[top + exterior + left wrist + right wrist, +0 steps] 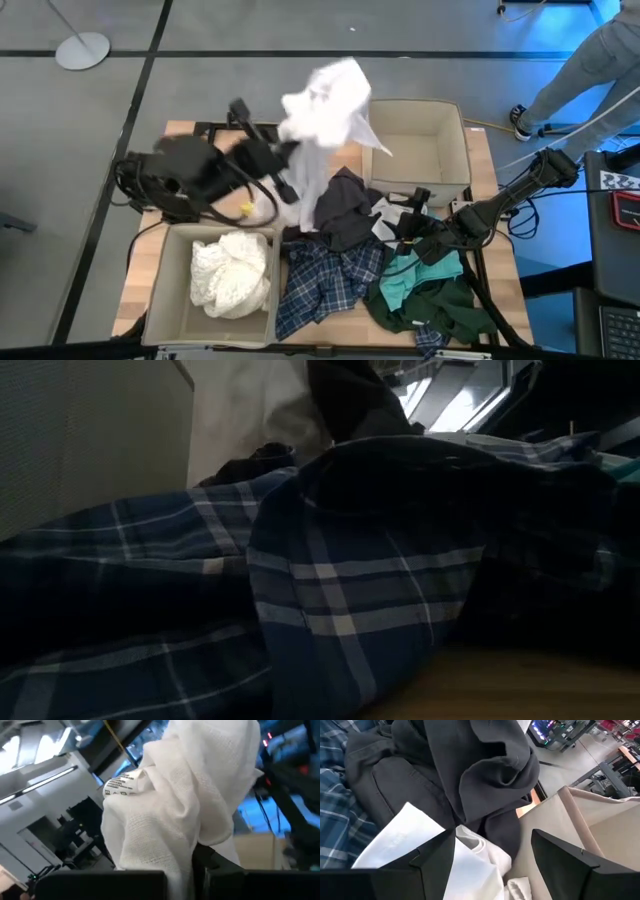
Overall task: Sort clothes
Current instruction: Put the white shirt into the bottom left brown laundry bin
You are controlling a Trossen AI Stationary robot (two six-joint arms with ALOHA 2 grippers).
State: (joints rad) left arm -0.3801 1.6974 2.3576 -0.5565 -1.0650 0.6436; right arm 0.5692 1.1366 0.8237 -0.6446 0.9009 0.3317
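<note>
The left gripper [283,152] is clenched on a large white woven cotton garment [322,105], lifted high above the counter [484,160] near its far edge, the cloth's tail trailing down to the heap at the middle. To do this well, I judge the arm should keep the cloth high until the tail clears the dark grey heavy cotton garment [343,208], then carry it over the near-left beige square fabric bin [170,270], which already holds a white knitted piece [233,272], and let go only once the bulk hangs inside the rim. The right gripper [412,226] waits released over the heap, beside the far-right empty beige square fabric bin [462,150].
</note>
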